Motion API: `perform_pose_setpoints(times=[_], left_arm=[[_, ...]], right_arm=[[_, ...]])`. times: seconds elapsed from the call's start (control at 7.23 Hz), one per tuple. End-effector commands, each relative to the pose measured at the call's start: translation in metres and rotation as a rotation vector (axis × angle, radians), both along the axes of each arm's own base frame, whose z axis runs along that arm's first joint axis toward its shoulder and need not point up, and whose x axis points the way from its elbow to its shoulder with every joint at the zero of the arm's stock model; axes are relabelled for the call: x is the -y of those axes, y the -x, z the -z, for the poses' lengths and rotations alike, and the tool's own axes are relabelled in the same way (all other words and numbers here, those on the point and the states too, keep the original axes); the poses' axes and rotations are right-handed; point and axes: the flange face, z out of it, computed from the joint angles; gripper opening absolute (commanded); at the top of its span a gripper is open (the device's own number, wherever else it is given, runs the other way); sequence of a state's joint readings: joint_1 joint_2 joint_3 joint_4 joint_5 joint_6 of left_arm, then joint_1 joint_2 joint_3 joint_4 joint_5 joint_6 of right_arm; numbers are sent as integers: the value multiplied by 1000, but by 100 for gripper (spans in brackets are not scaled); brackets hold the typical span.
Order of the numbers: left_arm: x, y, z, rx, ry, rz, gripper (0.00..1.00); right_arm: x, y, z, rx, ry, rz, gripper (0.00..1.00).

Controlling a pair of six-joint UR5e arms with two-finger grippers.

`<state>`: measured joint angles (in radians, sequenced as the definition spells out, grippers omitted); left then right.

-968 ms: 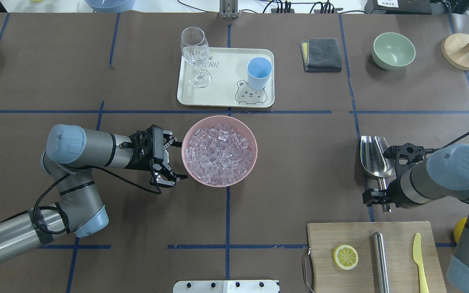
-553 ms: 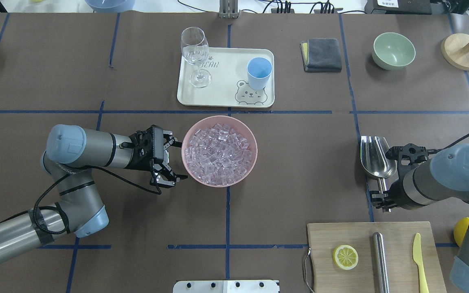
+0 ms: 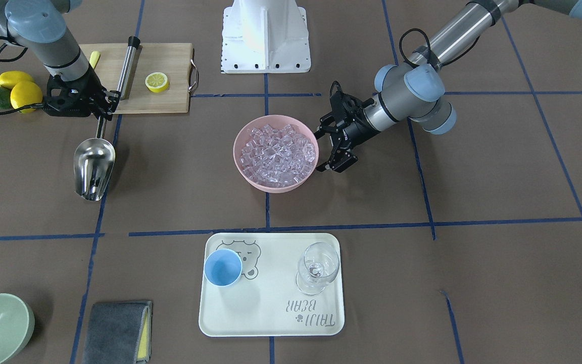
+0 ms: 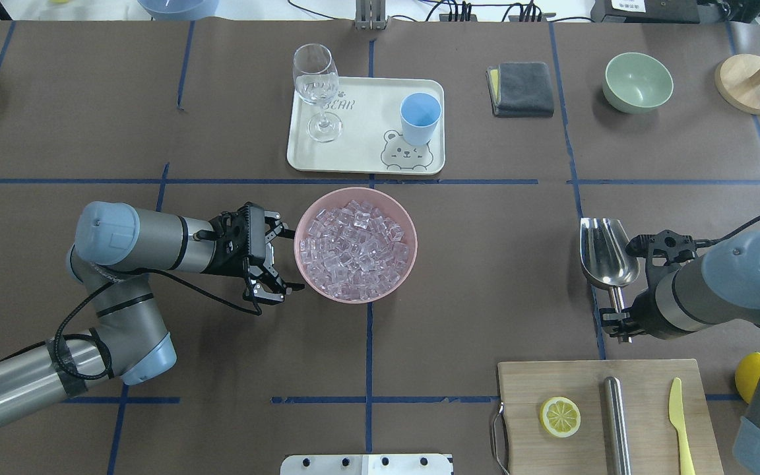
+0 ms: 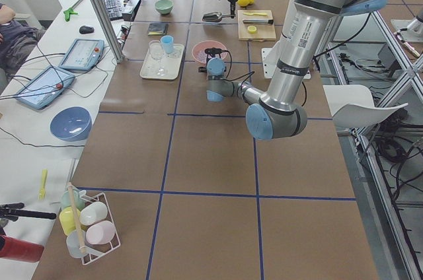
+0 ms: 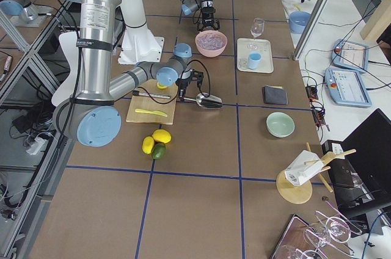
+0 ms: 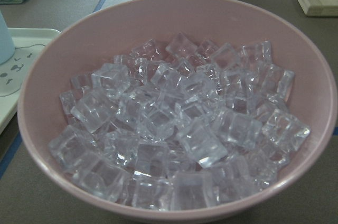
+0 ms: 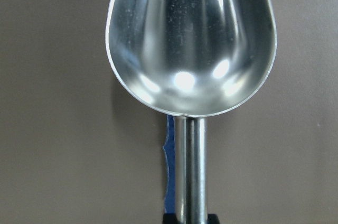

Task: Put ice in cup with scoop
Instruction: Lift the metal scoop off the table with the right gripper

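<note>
**Scoop** (image 4: pixel 607 254): held by the handle in the right jaws at the robot's right, beside the cutting board. Long axis running near to far along the blue tape line, handle (image 4: pixel 616 300) toward the robot, open mouth of the trough pointing away. Trough empty in the right wrist view.

**Right jaws:** clenched on the handle's near end, in line with the long axis, directly behind the trough.

**Left jaws:** released, spread wide, just beside the near-left rim of the pink bowl (image 4: pixel 355 298), gripping nothing.

**Ice** (image 4: pixel 357 244): heaped in the pink bowl at mid-surface. Sideways from the scoop, toward the robot's left, square to the way the trough mouth faces.

**Cup** (image 4: pixel 419 117): upright on the tray (image 4: pixel 353 132), beyond the bowl on the far side, apparently empty.

**Judgement:** right arm the only one placed for the job. Lift likely next, then a carry leftward. Mouth probably needing a turn toward the bowl before digging in.
</note>
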<state>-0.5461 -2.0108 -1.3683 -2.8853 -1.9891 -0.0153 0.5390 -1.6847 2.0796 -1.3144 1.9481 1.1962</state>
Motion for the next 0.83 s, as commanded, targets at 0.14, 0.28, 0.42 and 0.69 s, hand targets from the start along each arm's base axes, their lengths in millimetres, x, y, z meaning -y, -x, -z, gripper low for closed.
perform_pose_setpoints(times=[0.14,0.28,0.42,0.69], left_arm=[[0,0,0,-1,1,1,100],[0,0,0,-1,1,1,100],[1,1,0,-2,0,1,100],[1,1,0,-1,3,1,100]], right_arm=[[9,1,27,9,-111,102,0],[16,-9,30,-3,-275,256,0],[31,-23,36,-9,-450,386,0],[45,-24,56,-1,-629,527,0]])
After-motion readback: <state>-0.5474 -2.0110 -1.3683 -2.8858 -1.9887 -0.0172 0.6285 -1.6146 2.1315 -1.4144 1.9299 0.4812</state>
